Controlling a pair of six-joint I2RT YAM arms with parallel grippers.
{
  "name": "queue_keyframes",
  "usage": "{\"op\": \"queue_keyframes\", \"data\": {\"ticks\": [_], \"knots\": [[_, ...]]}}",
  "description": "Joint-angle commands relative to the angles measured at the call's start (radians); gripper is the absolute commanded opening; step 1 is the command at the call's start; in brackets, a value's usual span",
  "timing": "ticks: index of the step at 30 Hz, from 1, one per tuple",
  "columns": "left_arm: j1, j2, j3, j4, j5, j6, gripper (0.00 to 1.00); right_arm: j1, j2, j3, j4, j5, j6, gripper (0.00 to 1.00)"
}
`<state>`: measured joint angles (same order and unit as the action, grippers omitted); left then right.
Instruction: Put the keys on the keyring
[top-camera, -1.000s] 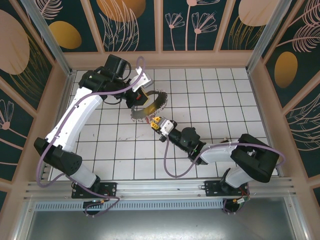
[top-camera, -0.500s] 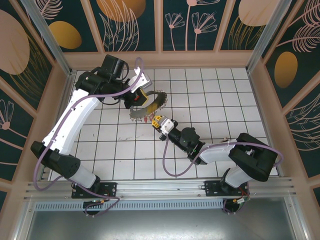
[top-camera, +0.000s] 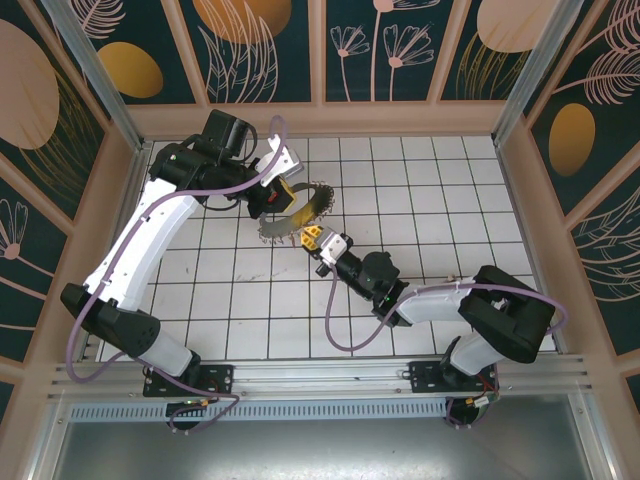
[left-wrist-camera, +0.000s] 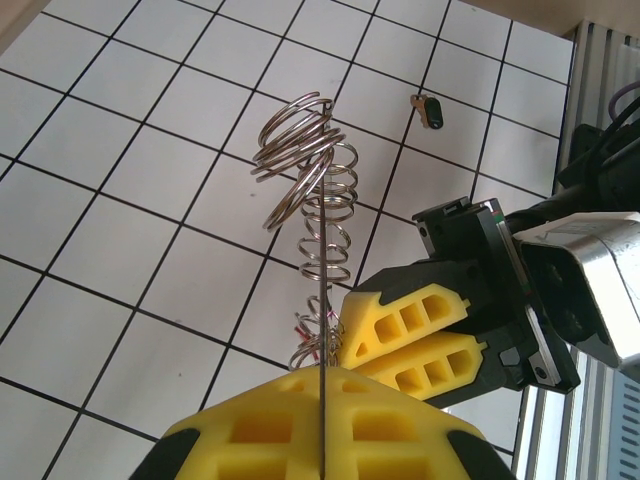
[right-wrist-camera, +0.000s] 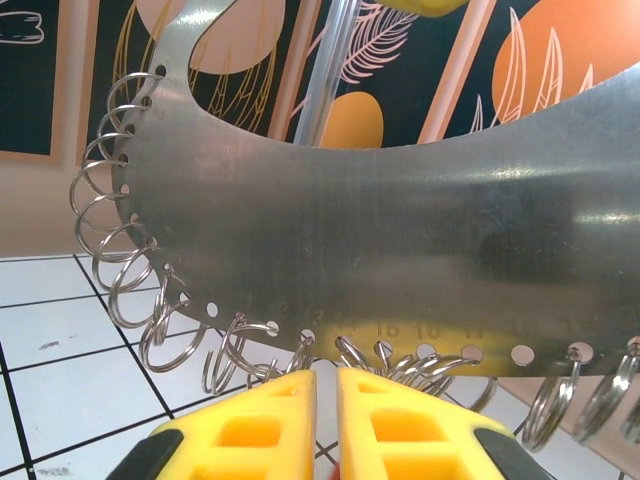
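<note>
One keyring (top-camera: 302, 212), a curved steel plate fringed with many split rings (right-wrist-camera: 118, 250), is held above the table toward its far edge, left of centre, clamped edge-on in the left gripper (top-camera: 284, 193). The right gripper (top-camera: 307, 238) sits at the plate's lower rim, fingers almost together just short of a sliver of red, seemingly one key (left-wrist-camera: 310, 330). One small dark piece (left-wrist-camera: 430, 108) lies on the tiles. Faint stamped numbers run by the holes, "15" and "16" just readable
</note>
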<state>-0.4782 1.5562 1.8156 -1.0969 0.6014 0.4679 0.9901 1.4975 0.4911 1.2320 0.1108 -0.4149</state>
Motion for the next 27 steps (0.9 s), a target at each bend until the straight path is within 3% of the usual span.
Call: {"op": "queue_keyframes", "data": {"ticks": [1,27], "knots": [[-0.001,-0.036,-0.005,-0.002,0.034,0.019,0.00,0.002,0.010,0.027,-0.011,-0.009,-0.015,0.14],[-0.001,-0.040,-0.010,0.000,0.029,0.015,0.01,0.003,0.040,-0.005,0.015,0.039,0.019,0.19]]}}
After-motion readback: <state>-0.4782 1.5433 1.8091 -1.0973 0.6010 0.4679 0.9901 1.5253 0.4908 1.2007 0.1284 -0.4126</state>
